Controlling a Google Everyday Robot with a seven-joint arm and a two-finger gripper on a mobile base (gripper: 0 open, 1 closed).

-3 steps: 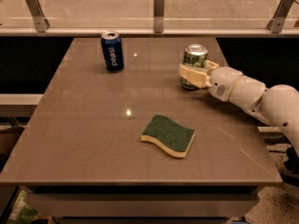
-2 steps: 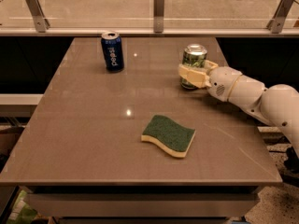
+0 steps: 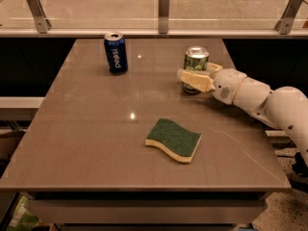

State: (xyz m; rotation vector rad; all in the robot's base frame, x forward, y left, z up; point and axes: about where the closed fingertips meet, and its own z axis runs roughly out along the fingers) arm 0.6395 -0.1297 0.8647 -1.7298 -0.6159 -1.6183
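Camera view: gripper (image 3: 195, 74) opens around green can (image 3: 196, 57), hiding its lower half

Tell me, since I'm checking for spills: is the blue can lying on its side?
No, the blue can stands upright on the table, apart from the tool at the green can.

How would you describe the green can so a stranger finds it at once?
Start at the brown table. On its far right part stands the green can, with the gripper at it. The other can is blue, and the sponge lies flat.
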